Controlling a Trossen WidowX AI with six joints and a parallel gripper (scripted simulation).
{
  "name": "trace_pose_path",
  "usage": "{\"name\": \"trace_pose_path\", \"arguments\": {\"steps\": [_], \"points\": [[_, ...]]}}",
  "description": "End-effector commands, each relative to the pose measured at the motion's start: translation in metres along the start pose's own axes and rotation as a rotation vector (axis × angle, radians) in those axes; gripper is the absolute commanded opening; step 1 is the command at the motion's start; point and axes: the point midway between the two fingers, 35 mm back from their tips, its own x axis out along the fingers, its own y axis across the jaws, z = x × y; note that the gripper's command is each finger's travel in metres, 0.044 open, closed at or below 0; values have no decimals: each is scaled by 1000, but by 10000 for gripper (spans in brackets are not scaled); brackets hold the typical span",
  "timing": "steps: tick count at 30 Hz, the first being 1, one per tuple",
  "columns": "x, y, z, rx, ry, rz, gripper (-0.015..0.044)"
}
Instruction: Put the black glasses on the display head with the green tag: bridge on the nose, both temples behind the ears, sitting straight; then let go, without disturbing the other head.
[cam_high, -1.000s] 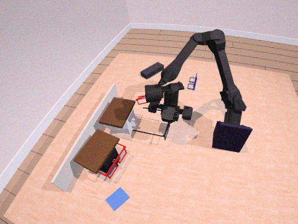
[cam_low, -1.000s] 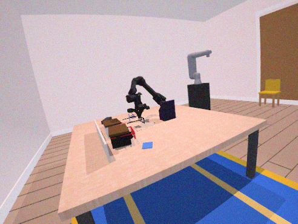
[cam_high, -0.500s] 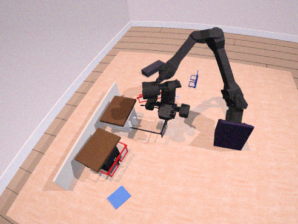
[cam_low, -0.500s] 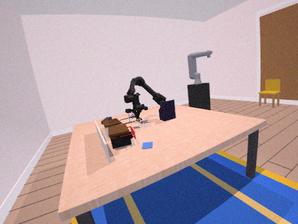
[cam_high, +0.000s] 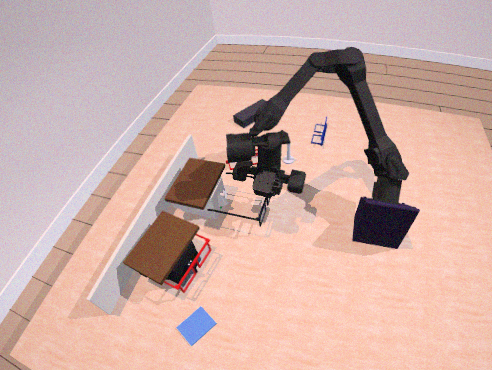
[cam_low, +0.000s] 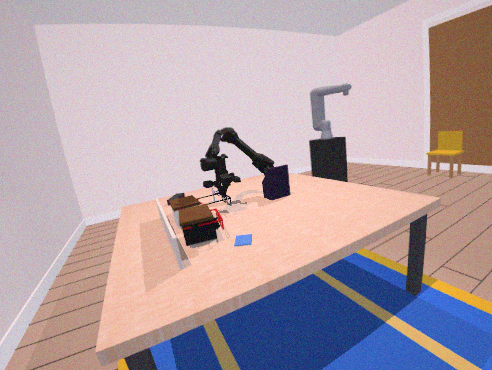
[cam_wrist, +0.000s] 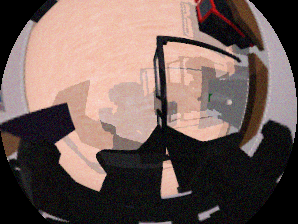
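Pale wood-grain table (cam_high: 310, 320) (cam_low: 280, 250), dark legs, on plank floor (cam_low: 450, 240). Blue rug w/ yellow stripes (cam_low: 300, 320) under it, exterior view. Pale pinkish walls (cam_high: 350, 20) (cam_low: 150, 90), white skirting; brown door panel (cam_low: 462, 85) at R edge of exterior pic, yellow chair (cam_low: 450, 145) near it. Grey robot arm (cam_low: 318, 110) on a black pedestal (cam_low: 328, 159), beyond the table.

On table: long low white upright panel (cam_high: 107, 295) (cam_low: 172, 235), w/ two brown flat-topped covers (cam_high: 162, 245) (cam_low: 196, 215) and (cam_high: 196, 182) (cam_low: 184, 202) alongside. Black display head (cam_high: 182, 267) (cam_low: 200, 235) under one cover, wearing red glasses (cam_high: 204, 246) (cam_low: 220, 218) (cam_wrist: 227, 20). Grey-white display head (cam_high: 223, 192) (cam_wrist: 232, 100) under the other, small green tag (cam_high: 221, 206) (cam_wrist: 210, 97) by it. Both covers overhang the heads, i.e. in the way from above. Blue flat square (cam_high: 196, 326) (cam_low: 243, 240) near the black head's end. Other bits: blue glasses (cam_high: 320, 136), another red pair (cam_high: 232, 165) partly hidden by the arm, dark oblong block (cam_high: 247, 114), small white stand (cam_high: 288, 159). Dark purple-black panel (cam_high: 385, 223) (cam_low: 276, 182) (cam_wrist: 45, 120) by the arm's base.

Black gripper (cam_high: 268, 197) (cam_low: 225, 195) (cam_wrist: 160, 127) nearly closed, pinching black glasses (cam_high: 260, 212) (cam_low: 228, 200) (cam_wrist: 160, 75) by the front frame. Specs are off the table, temples pointing twd the grey-white head; not seated on the nose. Exact temple-to-head gap: can't tell.
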Motion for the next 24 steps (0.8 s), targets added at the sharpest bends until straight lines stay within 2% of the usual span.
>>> {"name": "trace_pose_path", "arguments": {"steps": [1, 24], "points": [[-1, -8, -1, 3, 2, -6, 0], [0, -39, -1, 4, 2, -7, 0]]}}
